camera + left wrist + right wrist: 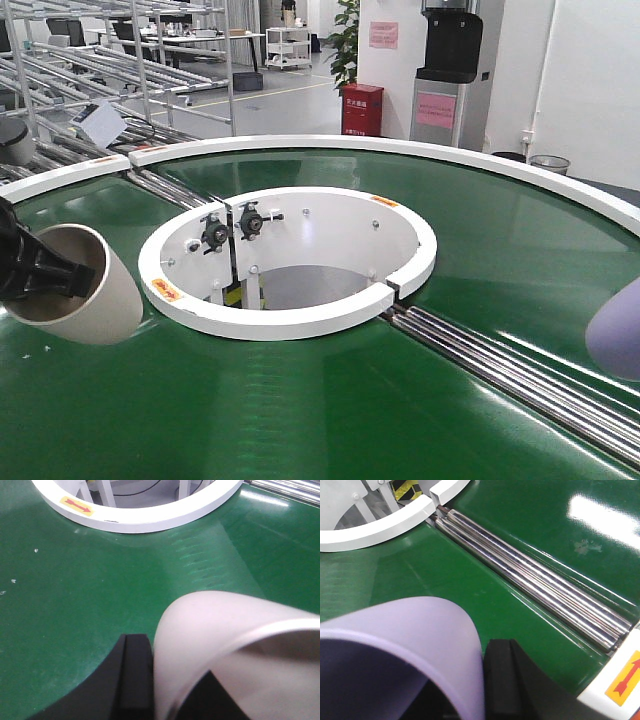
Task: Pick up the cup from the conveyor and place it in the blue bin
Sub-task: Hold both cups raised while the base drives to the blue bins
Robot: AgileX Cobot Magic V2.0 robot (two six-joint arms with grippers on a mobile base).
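When seen from front, left gripper [40,272] held cream cup [92,300] by rim over conveyor [400,400]; lilac cup [618,330] showed at right edge. Left wrist: black finger [131,680] outside cup wall, another inside. Right wrist: right gripper [482,695] pinched lilac cup wall.

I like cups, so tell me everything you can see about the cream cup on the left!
The cream cup is plain and smooth, maybe paper or plastic, and looks empty. It is tipped sideways, open mouth toward the front camera. The left gripper pinches its rim, one black finger outside and one inside. It hangs over the green conveyor, left of the white ring. Whether it touches the belt is unclear.
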